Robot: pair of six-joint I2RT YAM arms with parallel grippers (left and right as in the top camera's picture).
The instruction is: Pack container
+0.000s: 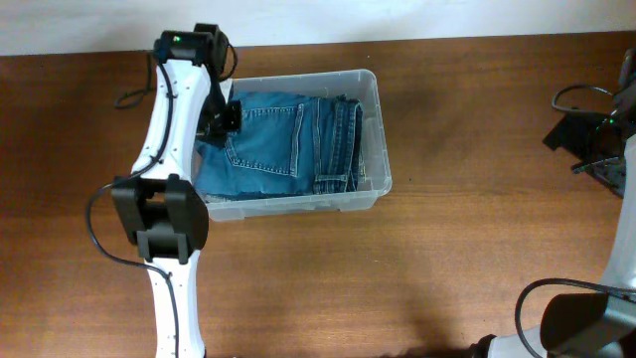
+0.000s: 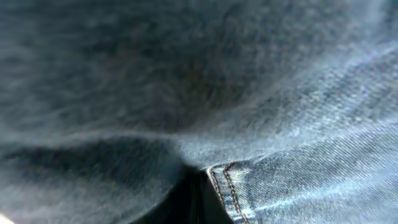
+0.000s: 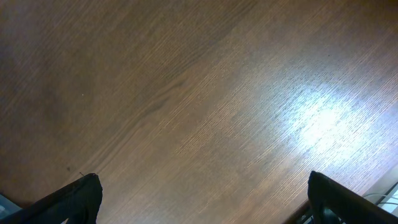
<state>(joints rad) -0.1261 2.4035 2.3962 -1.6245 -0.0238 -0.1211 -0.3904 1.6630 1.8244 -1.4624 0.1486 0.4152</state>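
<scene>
The container (image 1: 384, 149), a clear plastic bin, stands on the table left of centre. Folded blue jeans (image 1: 288, 139) lie inside it and fill most of its floor. My left gripper (image 1: 225, 117) reaches down into the bin's left end, onto the denim. In the left wrist view the jeans (image 2: 298, 124) fill the whole picture. Folds and a stitched hem (image 2: 227, 186) run into the dark, shut jaws at the bottom edge. My right gripper (image 3: 203, 180) hangs open over bare wood at the far right, with nothing between its fingers.
The wooden table (image 1: 447, 268) stretches in front of and to the right of the bin. The left arm and its cable (image 1: 159, 214) stand just left of the bin's front corner. The right arm and its cables (image 1: 596, 139) sit at the right edge.
</scene>
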